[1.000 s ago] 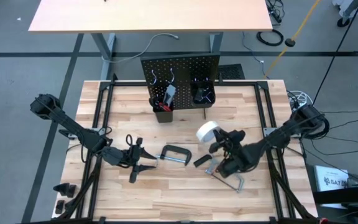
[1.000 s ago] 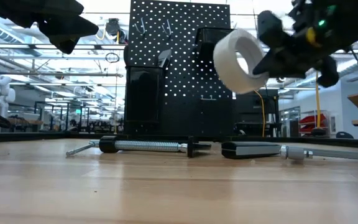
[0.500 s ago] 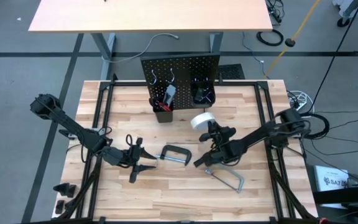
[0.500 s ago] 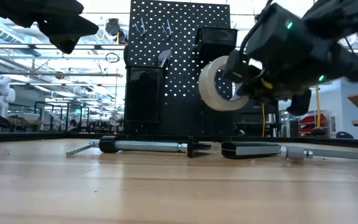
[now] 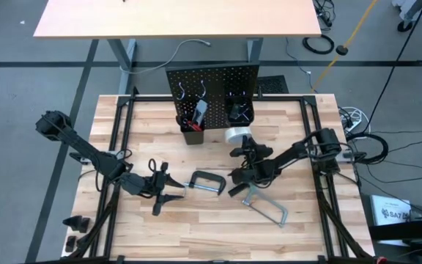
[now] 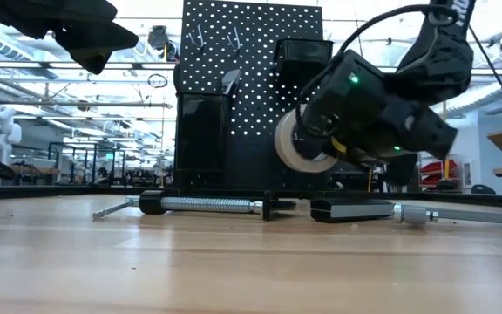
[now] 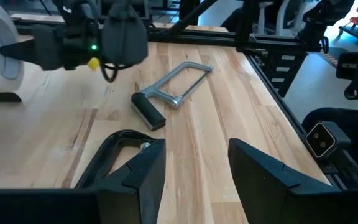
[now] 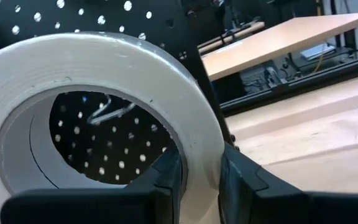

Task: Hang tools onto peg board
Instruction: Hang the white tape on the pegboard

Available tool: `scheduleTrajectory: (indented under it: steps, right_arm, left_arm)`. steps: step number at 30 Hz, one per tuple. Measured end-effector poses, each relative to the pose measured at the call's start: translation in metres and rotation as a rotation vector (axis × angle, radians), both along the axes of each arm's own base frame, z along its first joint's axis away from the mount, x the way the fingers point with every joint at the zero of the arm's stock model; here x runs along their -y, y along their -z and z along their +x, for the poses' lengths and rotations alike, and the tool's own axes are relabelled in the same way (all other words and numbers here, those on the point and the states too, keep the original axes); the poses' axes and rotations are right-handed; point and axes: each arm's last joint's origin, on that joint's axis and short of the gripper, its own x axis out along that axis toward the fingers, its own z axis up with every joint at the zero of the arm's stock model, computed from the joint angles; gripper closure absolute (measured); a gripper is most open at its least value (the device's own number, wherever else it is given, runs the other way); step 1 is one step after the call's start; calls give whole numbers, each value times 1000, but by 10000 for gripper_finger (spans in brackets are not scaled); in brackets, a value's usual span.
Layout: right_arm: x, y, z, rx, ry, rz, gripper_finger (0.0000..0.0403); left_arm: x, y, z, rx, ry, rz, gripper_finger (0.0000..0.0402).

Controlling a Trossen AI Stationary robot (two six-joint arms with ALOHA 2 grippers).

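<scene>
Right wrist view shows our right gripper [image 8: 194, 177] pinching the rim of the white tape roll [image 8: 98, 81], raised before the black perforated peg board [image 5: 212, 82]; light, stiff, smooth-sided, so we grip across its wall. Left gripper [image 5: 168, 189] waits open

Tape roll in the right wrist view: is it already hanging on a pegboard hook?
No. The right hand grips the white tape roll by its wall, with the peg board behind it.
</scene>
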Motion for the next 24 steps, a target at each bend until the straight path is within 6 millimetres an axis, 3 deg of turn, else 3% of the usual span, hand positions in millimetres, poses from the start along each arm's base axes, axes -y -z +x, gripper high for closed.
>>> scheduleTrajectory:
  steps: [13,24]
  right_arm:
    - [28,-17,23,-76,22,29,340]
    - [48,-19,25,-196,49,32,340]
  left_arm:
    - [0,0,0,2,-9,3,224]
    - [0,0,0,2,-8,3,224]
